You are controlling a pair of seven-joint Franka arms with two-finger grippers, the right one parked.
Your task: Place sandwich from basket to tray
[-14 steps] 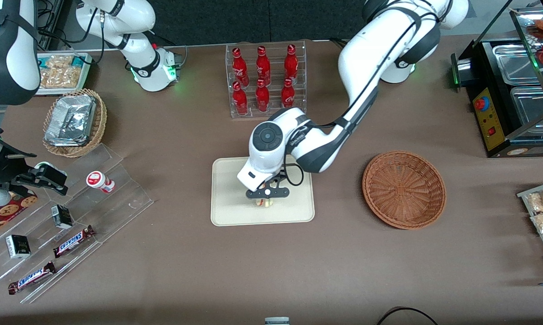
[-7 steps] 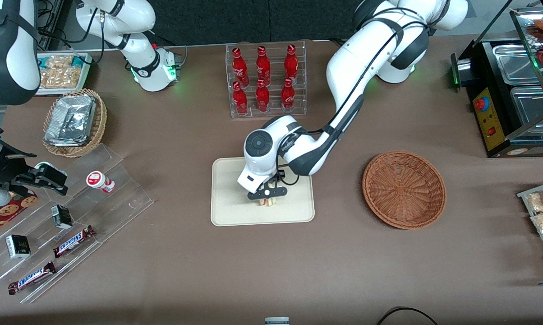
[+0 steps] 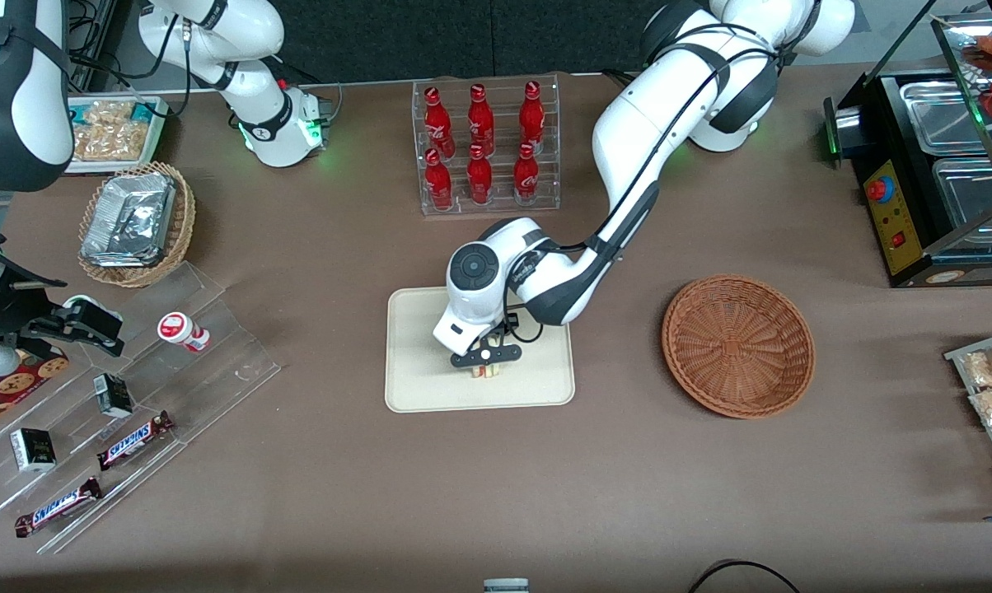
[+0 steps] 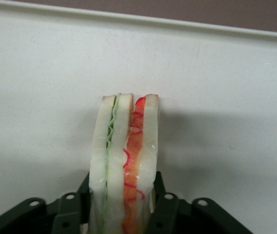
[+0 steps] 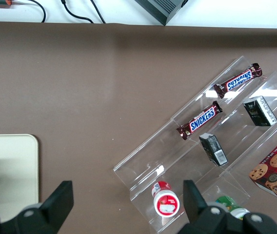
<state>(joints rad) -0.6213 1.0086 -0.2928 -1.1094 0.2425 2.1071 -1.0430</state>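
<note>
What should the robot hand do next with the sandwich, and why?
Probably let go. The gripper is low over the tray, shut on the sandwich, which stands on edge over the tray floor, and the basket is empty. Whether the sandwich touches the tray yet is unclear, so a tiny dip first may help.

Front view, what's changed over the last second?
The gripper, shut on the sandwich, has come down lower over the tray, shifting slightly away from the basket, as the arm's elbow pulled back. The sandwich stayed gripped; the basket and tray stayed put.
</note>
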